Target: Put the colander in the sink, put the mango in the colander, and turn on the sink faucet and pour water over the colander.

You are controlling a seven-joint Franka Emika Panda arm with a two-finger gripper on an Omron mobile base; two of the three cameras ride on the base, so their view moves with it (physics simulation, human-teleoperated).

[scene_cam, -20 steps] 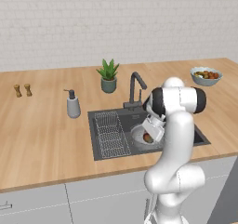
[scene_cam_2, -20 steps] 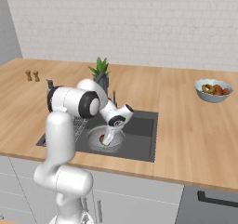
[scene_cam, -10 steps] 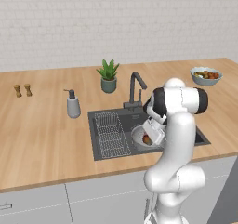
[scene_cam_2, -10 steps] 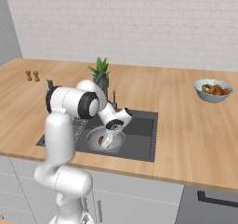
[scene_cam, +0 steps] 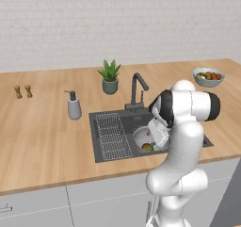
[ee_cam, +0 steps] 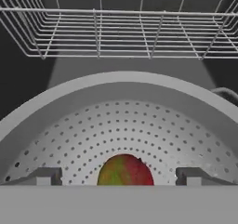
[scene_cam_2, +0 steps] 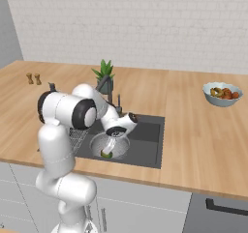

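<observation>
The pale perforated colander [scene_cam: 140, 136] [scene_cam_2: 99, 141] [ee_cam: 69, 125] sits in the dark sink [scene_cam: 123, 119] [scene_cam_2: 146, 141], right of the wire rack [scene_cam: 113, 136] [ee_cam: 121, 32]. The red-and-green mango [scene_cam: 147, 147] [scene_cam_2: 106, 154] [ee_cam: 124, 171] lies on the colander's floor. My gripper [scene_cam: 153, 143] [scene_cam_2: 111, 147] [ee_cam: 118, 176] hangs just above it, reaching down into the colander. It is open, its fingertips [ee_cam: 44, 175] standing wide on either side of the fruit without touching it. The dark gooseneck sink faucet [scene_cam: 137, 87] rises behind the basin, with no water running.
A potted plant [scene_cam: 110, 76] [scene_cam_2: 105, 76] and a grey soap dispenser [scene_cam: 73, 105] stand behind and left of the sink. A bowl of fruit [scene_cam: 208, 76] [scene_cam_2: 222, 93] sits far right. Two small shakers [scene_cam: 23, 91] [scene_cam_2: 33, 78] stand far left. My arm leans over the sink's front right.
The fingers have spread wide and let go of the mango, which now rests in the bottom of the colander. The arm has barely moved.
</observation>
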